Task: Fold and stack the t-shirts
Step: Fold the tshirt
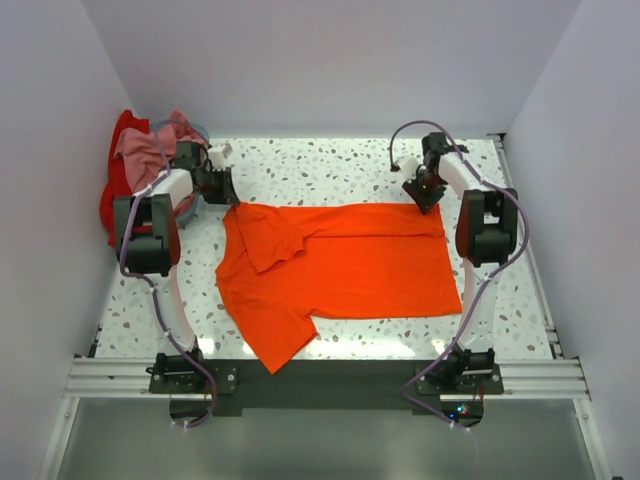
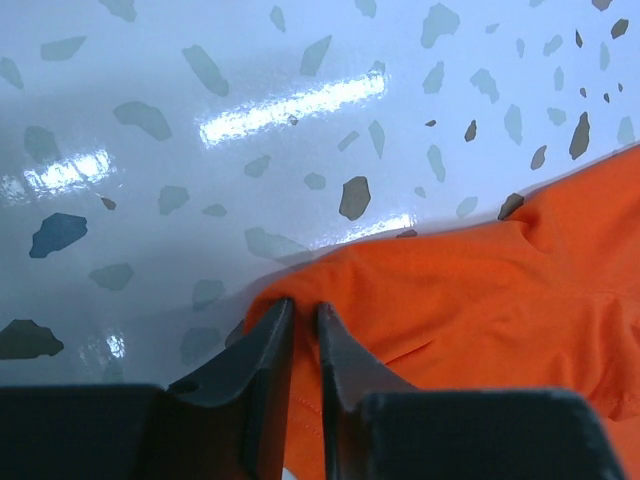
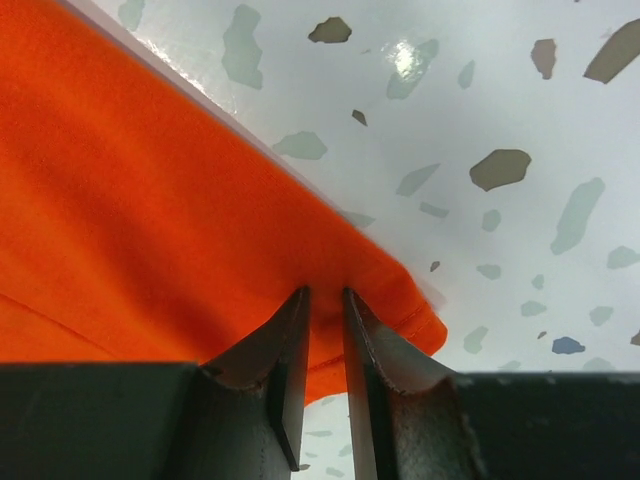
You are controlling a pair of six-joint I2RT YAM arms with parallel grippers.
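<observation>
The orange t-shirt lay spread in the middle of the tabletop, with its long side along the far and near edges. Its left sleeve part was turned over onto the body, and one corner of cloth reached toward the near edge. The left claw stood at the shirt's far left corner. In the left wrist view its jaws were almost pressed together, with the orange edge at their tips, and they were still closing. The right claw stood at the far right corner of the shirt. Its jaws were also nearly together and held the hemmed corner between them. The pink t-shirt and the red t-shirt lay crumpled in a heap at the far left corner of the tabletop – the pink one on top, the red one hanging beside the left arm.
</observation>
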